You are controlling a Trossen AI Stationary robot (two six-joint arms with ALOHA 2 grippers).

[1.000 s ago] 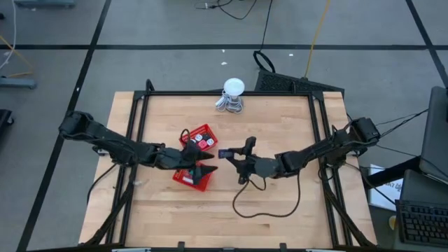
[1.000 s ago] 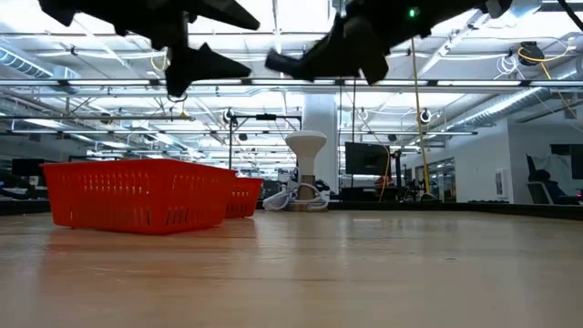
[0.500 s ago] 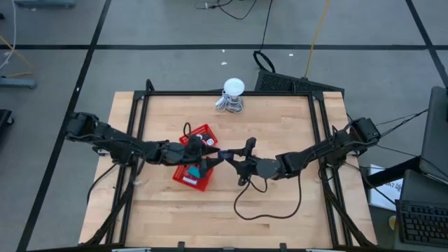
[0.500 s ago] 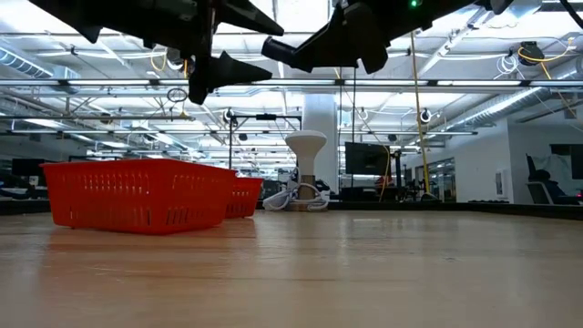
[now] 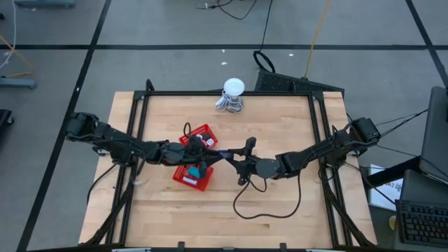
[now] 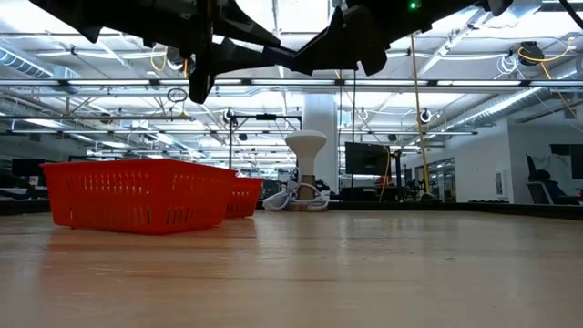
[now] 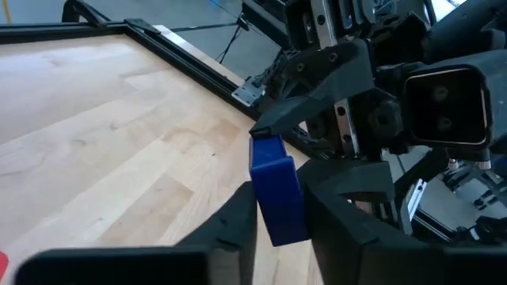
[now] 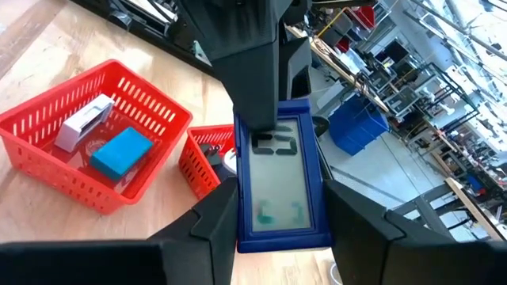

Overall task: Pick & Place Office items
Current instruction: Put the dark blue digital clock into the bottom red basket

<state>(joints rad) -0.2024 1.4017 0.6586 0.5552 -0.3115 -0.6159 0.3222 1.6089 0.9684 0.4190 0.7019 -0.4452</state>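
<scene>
The blue office item (image 7: 276, 190) is grasped by both the left gripper (image 7: 279, 207) and right gripper (image 8: 276, 207) (high above the bench (image 5: 280, 217)), beside the basket (image 5: 192, 175) edge.

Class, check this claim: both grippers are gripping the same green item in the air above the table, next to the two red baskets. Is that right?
Only the colour is wrong. The item is blue, not green, as both wrist views show. The left gripper and the right gripper each have their fingers on it, above the table, next to the two red baskets.
</scene>
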